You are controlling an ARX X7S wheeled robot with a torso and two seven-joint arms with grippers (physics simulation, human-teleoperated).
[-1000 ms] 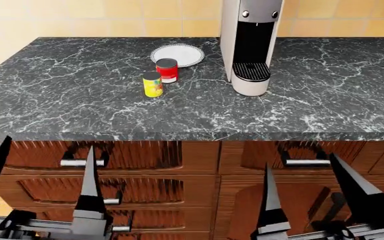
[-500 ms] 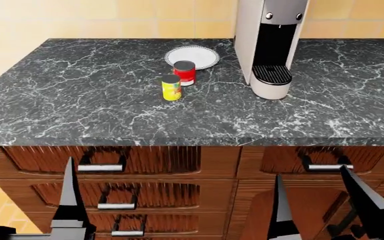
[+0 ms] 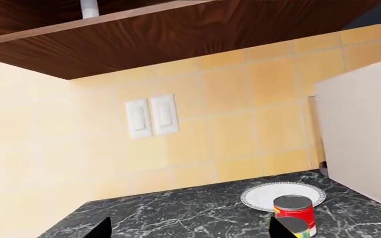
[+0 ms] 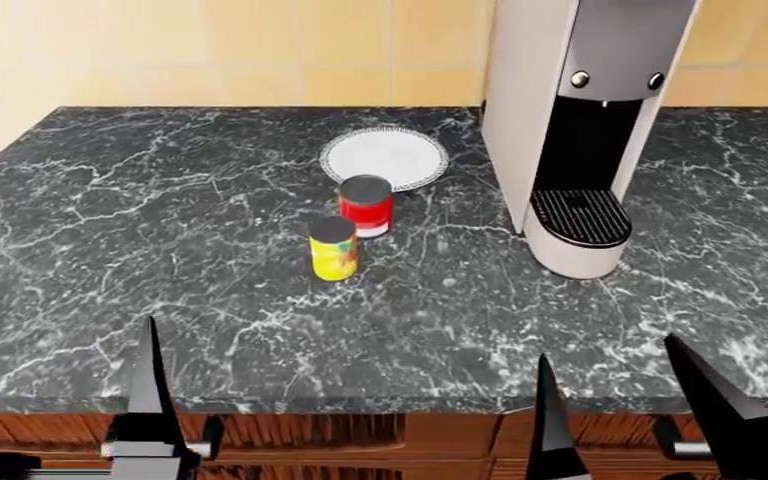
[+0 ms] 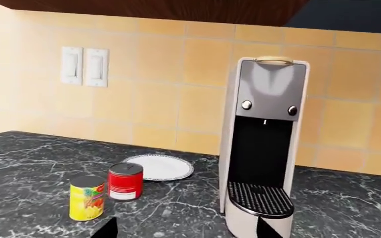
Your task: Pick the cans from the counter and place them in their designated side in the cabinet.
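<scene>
The yellow-label can and the red can with a white band stand upright close together near the middle of the black marble counter. They also show in the right wrist view as the yellow can and the red can, and the red can shows in the left wrist view. My left gripper and right gripper are both open and empty, low at the counter's front edge, well short of the cans. The cabinet's brown underside shows overhead.
A white plate lies just behind the red can. A tall white and grey coffee machine stands to the right of the cans. A tiled wall with light switches runs behind the counter. Drawer fronts lie below the counter edge.
The view has risen and come closer to the counter, so the drawers have mostly dropped out of sight. Both grippers sit higher against the counter's front edge. The cans have not moved.
</scene>
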